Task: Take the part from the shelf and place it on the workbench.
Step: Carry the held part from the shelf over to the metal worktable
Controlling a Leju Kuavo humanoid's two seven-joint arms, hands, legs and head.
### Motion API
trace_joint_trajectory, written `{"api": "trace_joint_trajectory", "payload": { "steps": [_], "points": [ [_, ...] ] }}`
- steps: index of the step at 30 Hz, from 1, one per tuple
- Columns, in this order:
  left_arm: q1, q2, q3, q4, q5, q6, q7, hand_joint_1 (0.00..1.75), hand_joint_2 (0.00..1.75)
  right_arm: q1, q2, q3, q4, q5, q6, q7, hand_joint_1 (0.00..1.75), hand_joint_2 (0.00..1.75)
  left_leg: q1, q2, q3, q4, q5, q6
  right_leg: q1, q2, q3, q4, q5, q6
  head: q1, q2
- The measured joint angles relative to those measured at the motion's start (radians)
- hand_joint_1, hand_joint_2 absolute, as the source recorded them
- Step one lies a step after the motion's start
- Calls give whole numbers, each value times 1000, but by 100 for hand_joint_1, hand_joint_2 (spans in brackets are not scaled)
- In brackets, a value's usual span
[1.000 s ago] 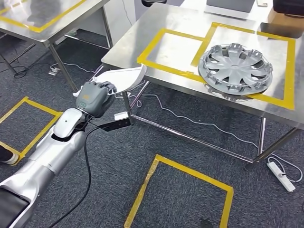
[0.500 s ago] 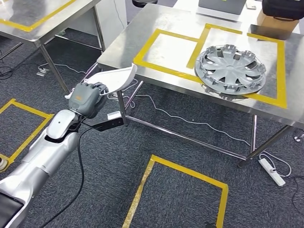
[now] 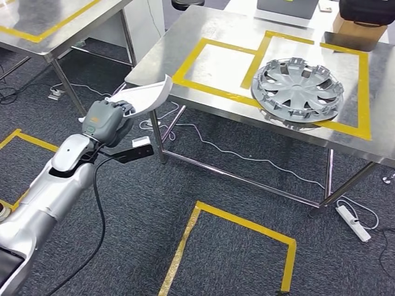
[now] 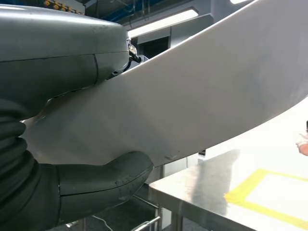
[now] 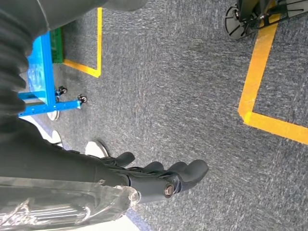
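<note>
The left hand [image 3: 106,120] grips the white part [image 3: 139,97], a long curved panel held off the floor just short of the workbench [image 3: 219,28] corner. Its long axis runs from the hand toward two o'clock, the upturned free end nearest the bench edge. In the left wrist view the thumb [image 4: 105,180] clamps it from beneath. The right hand [image 5: 160,175] hangs over the carpet, fingers straight and holding nothing. Since a second ago the whole view has shifted; the grip looks unchanged. A grey hubcap [image 3: 298,89] lies on the bench at one o'clock.
</note>
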Motion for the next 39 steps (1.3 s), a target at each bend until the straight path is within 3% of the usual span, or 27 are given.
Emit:
{"api": "trace_joint_trajectory", "payload": {
  "steps": [8,15,21,28,39],
  "points": [
    [-93,-19,-8,26,18,-86,-27,175,175,-2,-1,0,0,24,4,0,0,175,0,0,-1,0,3,-2,1,0,-2,1,1,-2,0,0],
    [-247,-117,-69,108,-14,-184,-3,175,175,-18,6,6,0,59,21,12,0,175,0,0,-2,0,4,-1,0,0,-3,1,3,0,0,0],
    [-336,-193,-104,195,8,-201,0,175,175,-31,17,20,0,68,39,14,0,175,0,0,-2,0,4,-1,0,0,-3,1,4,0,0,0],
    [-366,-219,-118,250,23,-195,-14,175,175,-32,20,20,0,62,45,-2,0,175,0,0,-2,-1,4,-2,0,0,-3,2,4,0,0,0],
    [-370,-213,-127,285,34,-181,-18,175,175,-33,21,20,0,39,51,-37,0,175,-1,0,-2,-1,4,2,-1,0,-3,0,5,2,0,0]
  ]
}}
